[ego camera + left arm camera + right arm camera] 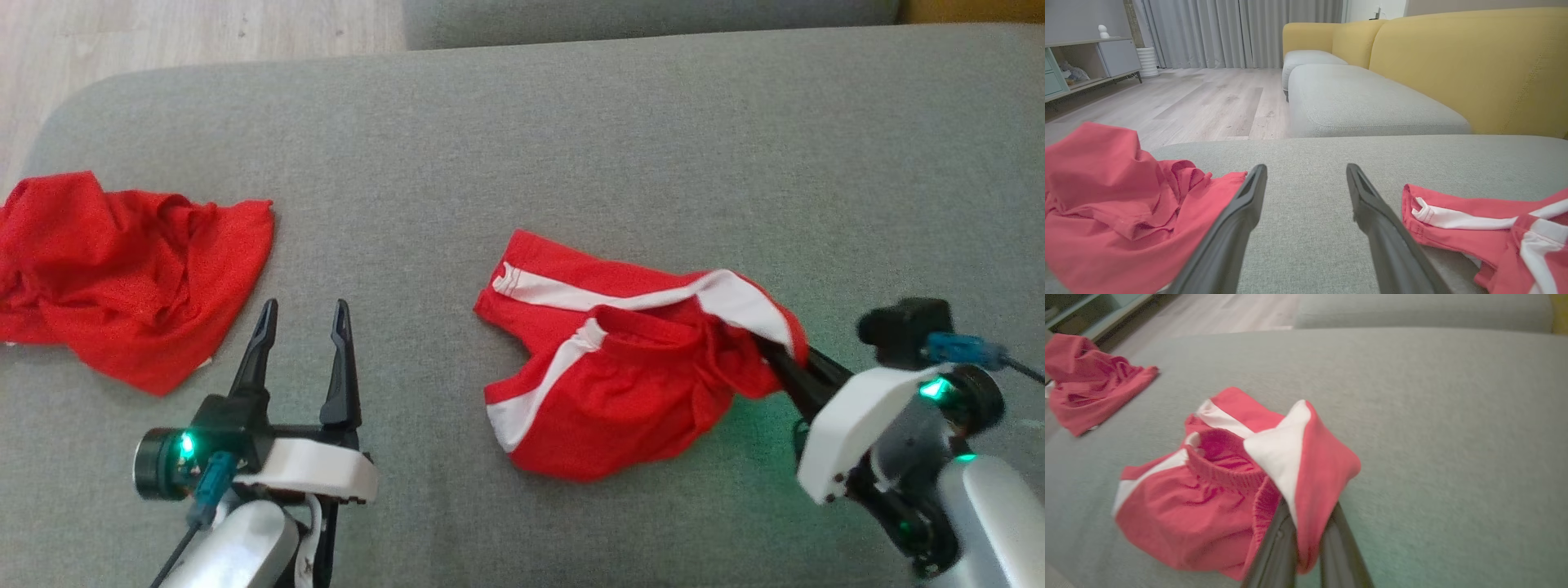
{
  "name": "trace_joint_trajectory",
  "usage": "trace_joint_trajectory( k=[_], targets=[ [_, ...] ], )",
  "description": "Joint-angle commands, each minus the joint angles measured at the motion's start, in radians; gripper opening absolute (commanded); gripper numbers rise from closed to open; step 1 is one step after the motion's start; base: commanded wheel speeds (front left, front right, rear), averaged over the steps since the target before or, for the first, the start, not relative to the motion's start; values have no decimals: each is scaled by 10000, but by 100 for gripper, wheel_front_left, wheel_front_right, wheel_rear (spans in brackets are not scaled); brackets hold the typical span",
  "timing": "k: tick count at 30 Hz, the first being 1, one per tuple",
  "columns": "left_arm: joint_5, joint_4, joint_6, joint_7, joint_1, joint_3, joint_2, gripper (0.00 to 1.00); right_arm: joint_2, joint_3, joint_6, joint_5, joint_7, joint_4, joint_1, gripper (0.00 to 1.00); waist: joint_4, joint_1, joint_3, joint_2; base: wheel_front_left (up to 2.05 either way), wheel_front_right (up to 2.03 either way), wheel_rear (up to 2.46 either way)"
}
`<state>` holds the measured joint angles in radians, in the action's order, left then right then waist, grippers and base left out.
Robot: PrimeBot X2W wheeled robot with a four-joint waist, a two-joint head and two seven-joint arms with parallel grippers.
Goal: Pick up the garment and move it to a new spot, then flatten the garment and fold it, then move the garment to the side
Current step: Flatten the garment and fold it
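The garment [620,367], red shorts with white stripes, lies crumpled on the grey cushion [571,147] right of centre. My right gripper [775,351] is shut on its right edge, and that edge is lifted and draped over the fingers [1280,547] in the right wrist view, where the garment [1216,490] spreads to the left. My left gripper [304,318] stands open over bare cushion to the garment's left, holding nothing. In the left wrist view its fingers [1372,212] point between the two red cloths, with the garment [1486,228] at the right.
A second, plain red cloth [122,269] lies bunched at the cushion's left edge. Wooden floor [163,33] lies beyond the far left corner. Another grey seat [1363,98] and a yellow backrest [1474,65] stand beyond the cushion.
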<state>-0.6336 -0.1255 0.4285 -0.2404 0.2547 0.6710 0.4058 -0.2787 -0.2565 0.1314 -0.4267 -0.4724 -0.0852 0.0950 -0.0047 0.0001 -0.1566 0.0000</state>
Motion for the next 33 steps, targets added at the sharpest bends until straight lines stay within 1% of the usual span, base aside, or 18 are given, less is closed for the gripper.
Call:
trace_joint_trajectory(
  k=[1,6,7,8,11,12,13,14,19,23,27,28,30,33],
  targets=[
    [58,239,39,-80,355,-418,188,100,-174,89,-7,-86,-10,-70,244,0,-44,-1,-37,0,0,0,0],
    [79,174,-9,-74,479,-360,162,100,-158,823,-7,-369,351,1407,328,0,-81,-1,-107,0,0,0,0],
    [82,166,-15,-74,497,-347,152,100,-190,881,-7,-406,520,1686,468,0,-72,-1,-120,0,0,0,0],
    [88,145,-27,-66,534,-317,133,100,-233,983,-7,-530,882,2314,811,0,-43,-1,-153,0,0,0,0],
    [100,107,-47,-56,621,-276,87,100,-336,978,-7,-625,1609,3225,1453,0,45,-1,-221,0,0,0,0],
    [100,98,-40,-59,634,-282,83,100,-334,981,-7,-662,1903,3524,1692,11,55,-1,-243,0,0,0,0],
    [101,92,-31,-62,641,-291,81,100,-342,955,-7,-692,2114,3858,1904,61,66,-1,-269,0,0,0,0],
    [106,89,-22,-66,646,-296,78,100,-369,913,-7,-675,2331,4162,2108,100,77,-1,-296,0,0,0,0],
    [108,80,30,-86,637,-325,42,100,-320,750,-7,-690,3538,5115,2684,100,109,-1,-344,0,0,0,0],
    [102,83,70,-106,588,-391,59,100,-353,820,-7,-321,4444,5143,2570,100,83,-1,-319,0,0,0,0],
    [132,131,135,-125,525,-465,118,100,-332,1392,-7,587,5324,4555,2217,100,42,-1,-242,0,0,0,0],
    [132,131,135,-125,525,-465,118,100,-332,1392,-7,587,5324,4555,2217,100,42,-1,-242,0,0,0,0],
    [148,167,177,-131,489,-501,166,100,-196,1805,-7,1193,5651,3959,1989,100,24,-1,-196,0,0,0,0],
    [187,245,261,-135,451,-550,256,100,234,2336,-7,1902,5877,2663,1567,100,-2,-1,-139,0,0,0,0]
  ],
)
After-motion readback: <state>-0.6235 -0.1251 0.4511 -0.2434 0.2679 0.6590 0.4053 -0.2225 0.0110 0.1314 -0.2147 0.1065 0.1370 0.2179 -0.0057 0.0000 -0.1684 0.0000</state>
